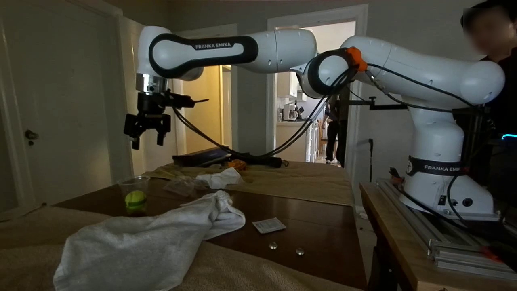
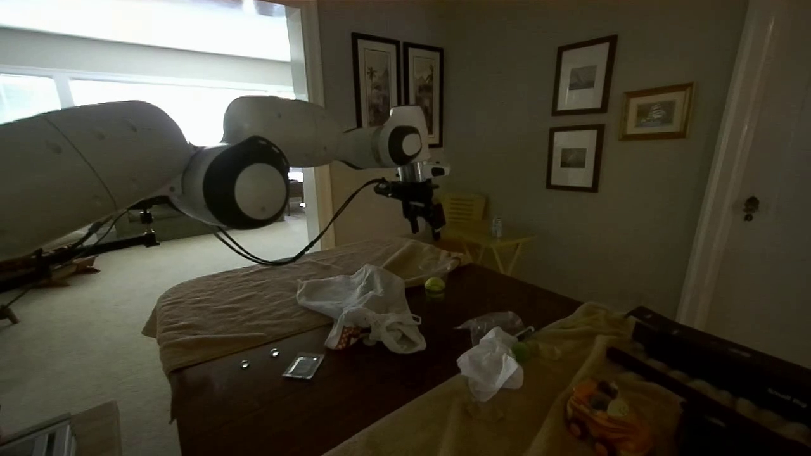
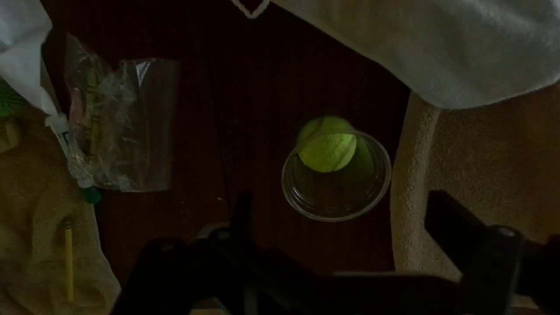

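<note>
My gripper point(image 1: 148, 141) is open and empty, pointing down high above the table; it also shows in an exterior view point(image 2: 426, 229). In the wrist view its dark fingers point(image 3: 340, 197) stand wide apart. Below it is a clear plastic cup point(image 3: 302, 197) standing upright on the dark wooden table. A yellow-green ball point(image 3: 328, 151) is inside the cup, and shows in both exterior views point(image 1: 135, 200) point(image 2: 434, 285). The gripper touches nothing. A white cloth point(image 1: 137, 246) lies beside the cup and shows at the top right of the wrist view point(image 3: 459, 48). In an exterior view a red patterned item point(image 2: 344, 337) peeks from under it.
A clear bag point(image 3: 131, 127) with crayon-like sticks and a pencil point(image 3: 69, 262) lie left of the cup. Crumpled white paper point(image 2: 491, 367), an orange toy car point(image 2: 605, 415), a long dark box point(image 2: 728, 373), a silver packet point(image 1: 269, 225) and two shiny discs point(image 1: 273, 245) lie about. Tan towels point(image 1: 282, 186) cover parts.
</note>
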